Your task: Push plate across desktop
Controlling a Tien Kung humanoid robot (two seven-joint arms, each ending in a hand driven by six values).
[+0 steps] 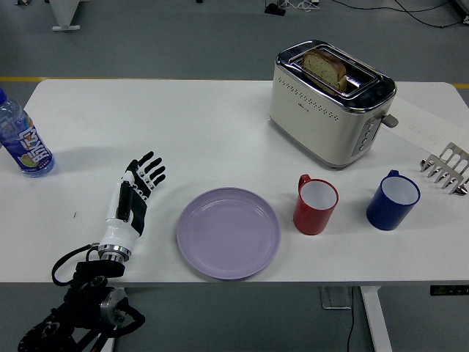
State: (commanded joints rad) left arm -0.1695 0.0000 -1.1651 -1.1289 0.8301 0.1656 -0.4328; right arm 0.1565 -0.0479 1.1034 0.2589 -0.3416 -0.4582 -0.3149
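A lilac plate [228,232] lies flat on the white table [220,139] near its front edge, left of a red mug [315,204]. My left hand [133,196] is flat over the table to the plate's left, fingers [150,168] spread and pointing away from me. It holds nothing and stands apart from the plate's rim by a clear gap. My right arm is out of view.
A cream toaster [331,100] with a bread slice [324,67] stands at the back right. A blue mug [393,199] is right of the red one. A metal toast rack [446,168] sits at the right edge. A blue bottle [22,139] stands at the far left.
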